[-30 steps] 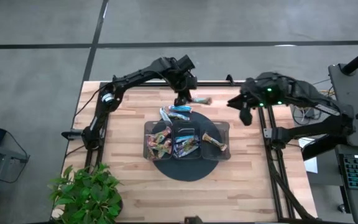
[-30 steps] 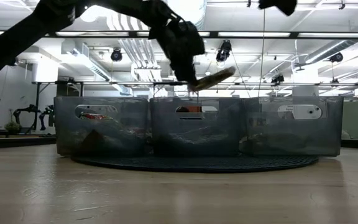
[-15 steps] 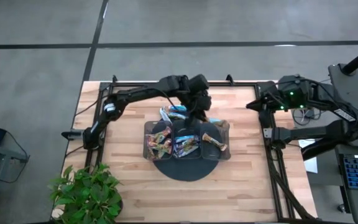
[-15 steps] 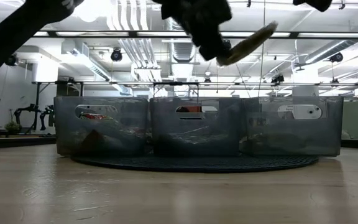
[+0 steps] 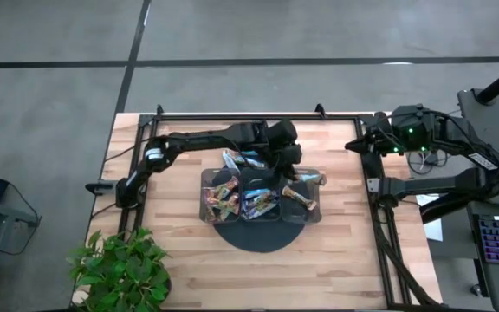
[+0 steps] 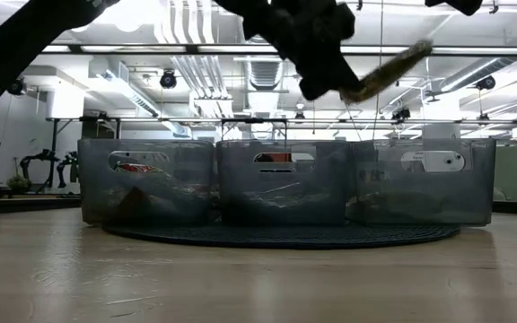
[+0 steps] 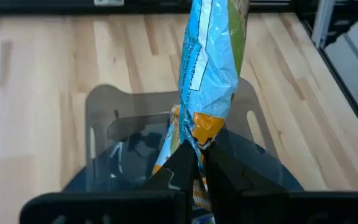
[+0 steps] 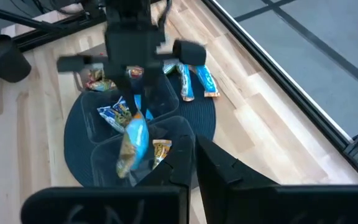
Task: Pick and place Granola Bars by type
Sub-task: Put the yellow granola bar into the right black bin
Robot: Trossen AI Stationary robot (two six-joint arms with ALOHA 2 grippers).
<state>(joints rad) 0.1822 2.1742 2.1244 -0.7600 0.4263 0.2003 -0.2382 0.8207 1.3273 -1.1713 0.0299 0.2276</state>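
While left gripper (image 7: pixel 194 163) jaws pinch it, the granola bar (image 7: pixel 209 74) shows crinkled light-blue foil.

Even, bright overhead light falls on the desk (image 5: pixel 189 269) in the high view, with soft, short shadows; the low view looks into ceiling strip lights (image 6: pixel 196 49) that glare white, so the arm (image 6: pixel 25 36) and left hand (image 6: pixel 317 67) show as dark, motion-blurred silhouettes; the near desk surface is out of focus there; the light blue wrapper (image 7: pixel 210 68) shines with foil glare.
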